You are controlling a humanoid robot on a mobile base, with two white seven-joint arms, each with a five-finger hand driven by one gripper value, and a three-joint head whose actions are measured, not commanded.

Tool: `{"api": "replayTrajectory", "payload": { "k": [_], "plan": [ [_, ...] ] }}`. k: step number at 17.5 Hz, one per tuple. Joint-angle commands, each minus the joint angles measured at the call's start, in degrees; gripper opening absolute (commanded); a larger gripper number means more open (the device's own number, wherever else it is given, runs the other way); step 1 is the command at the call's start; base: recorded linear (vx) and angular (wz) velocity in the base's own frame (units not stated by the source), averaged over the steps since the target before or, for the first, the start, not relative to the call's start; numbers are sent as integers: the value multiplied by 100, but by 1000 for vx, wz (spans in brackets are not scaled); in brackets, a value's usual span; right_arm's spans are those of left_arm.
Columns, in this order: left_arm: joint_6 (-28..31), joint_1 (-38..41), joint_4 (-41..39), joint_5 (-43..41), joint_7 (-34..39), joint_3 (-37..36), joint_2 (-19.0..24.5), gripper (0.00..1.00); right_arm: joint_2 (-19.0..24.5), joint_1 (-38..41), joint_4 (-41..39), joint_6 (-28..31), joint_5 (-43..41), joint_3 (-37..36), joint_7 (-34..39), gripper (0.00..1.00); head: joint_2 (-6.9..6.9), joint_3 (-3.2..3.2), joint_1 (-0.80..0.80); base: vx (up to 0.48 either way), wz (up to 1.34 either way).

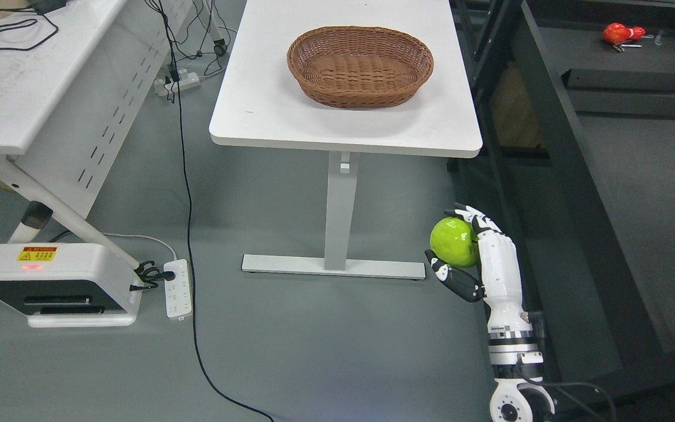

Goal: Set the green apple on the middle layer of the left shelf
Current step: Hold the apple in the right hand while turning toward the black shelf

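A bright green apple point(453, 241) is held in my right hand point(467, 249), whose white and black fingers point(465, 212) curl over its top while the thumb point(454, 280) presses from below. The hand hangs low over the grey floor, to the right of the white table's foot point(333, 266) and next to a dark shelf frame point(554, 146). The right forearm point(510, 328) rises from the bottom edge. The left arm does not show.
A brown wicker basket point(360, 66) sits on the white table point(267, 105). A second white desk point(15, 88) stands at left, with a white device point(50, 284), a power strip point(177, 288) and a black cable point(188, 234) on the floor. A red object point(621, 33) lies on the dark surface upper right.
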Motion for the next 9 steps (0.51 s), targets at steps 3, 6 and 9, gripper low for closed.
{"api": "replayTrajectory", "payload": {
  "k": [3,6,9],
  "plan": [
    [-2,0,-1,0,1,8,100,100,-94,45,9,-30,0,259,-2,0,0,0,0,-181,-217],
    [-2,0,8,0,1,8,100,100,-94,1,18,-21,0,294,42,0,0,0,0,-179,-360],
    [-2,0,-1,0,1,8,100,100,-94,-17,9,-21,0,435,51,0,0,0,0,-168,-461]
  ]
}}
